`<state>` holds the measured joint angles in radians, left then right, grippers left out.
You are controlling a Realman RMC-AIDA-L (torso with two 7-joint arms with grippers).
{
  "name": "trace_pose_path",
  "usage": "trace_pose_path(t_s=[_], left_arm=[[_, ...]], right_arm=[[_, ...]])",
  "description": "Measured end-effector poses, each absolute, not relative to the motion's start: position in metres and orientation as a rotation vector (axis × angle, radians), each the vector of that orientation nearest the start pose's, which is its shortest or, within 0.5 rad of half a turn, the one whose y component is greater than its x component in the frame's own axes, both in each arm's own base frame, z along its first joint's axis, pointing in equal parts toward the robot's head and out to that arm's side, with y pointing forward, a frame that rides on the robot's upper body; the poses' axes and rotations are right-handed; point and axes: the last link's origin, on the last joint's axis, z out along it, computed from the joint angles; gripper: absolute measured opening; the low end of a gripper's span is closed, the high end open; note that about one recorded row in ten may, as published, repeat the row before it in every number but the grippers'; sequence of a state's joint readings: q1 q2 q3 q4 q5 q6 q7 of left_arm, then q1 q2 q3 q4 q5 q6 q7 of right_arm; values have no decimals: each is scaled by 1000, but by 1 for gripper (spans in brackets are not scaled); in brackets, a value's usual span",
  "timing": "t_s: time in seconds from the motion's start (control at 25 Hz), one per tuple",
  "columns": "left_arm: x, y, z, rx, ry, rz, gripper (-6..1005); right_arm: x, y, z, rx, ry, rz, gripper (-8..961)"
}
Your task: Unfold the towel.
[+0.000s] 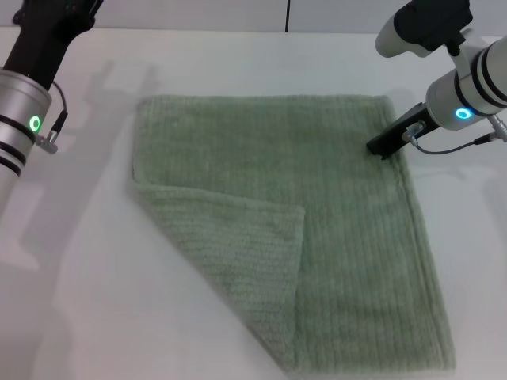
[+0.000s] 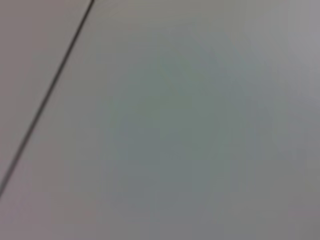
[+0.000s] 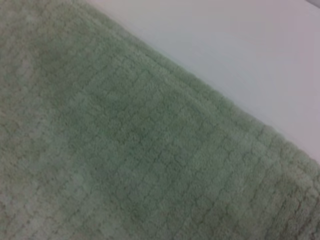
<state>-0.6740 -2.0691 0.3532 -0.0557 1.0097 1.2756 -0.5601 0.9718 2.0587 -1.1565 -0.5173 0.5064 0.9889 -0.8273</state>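
The right gripper, its grip impossible to judge, rests on the towel's far right edge, apparently to anchor it while one corner lies folded over.

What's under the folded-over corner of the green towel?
More of the same towel: its near-left corner flap lies folded on top. The part beneath the flap is covered, so nothing there shows.

Head camera looked forward and down over the white table, taking in the whole towel. Right wrist camera sat very close over the towel's edge and the table beside it, overlapping the head view there. Left wrist camera faced only a blank pale surface with one dark line.
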Motion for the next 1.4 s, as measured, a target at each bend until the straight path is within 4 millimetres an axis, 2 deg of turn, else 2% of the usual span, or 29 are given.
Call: trace_pose_path(t_s=[0.36,0.64,0.68,1.0,1.04,1.4], left_arm=[[-257,398,21,-1744,-850,-1320,851],[-225,406,33,-2030,-918,-1345,850],[-225,406,33,-2030,-918,-1345,850],[-200,395,42,-2299,-823,-1212,849],[-196,392,40,-2378,-796,-1145,849],[-183,373,18,-2683,-599,-837,848]], right_arm=[[209,436,-51,-2507,856,-421,-1],[208,438,-50,-2508,850,-419,-1],[207,438,-50,-2508,849,-419,-1],[207,439,-49,-2506,846,-419,-1],[207,439,-49,-2505,845,-420,-1],[207,439,-48,-2504,844,-422,-1]])
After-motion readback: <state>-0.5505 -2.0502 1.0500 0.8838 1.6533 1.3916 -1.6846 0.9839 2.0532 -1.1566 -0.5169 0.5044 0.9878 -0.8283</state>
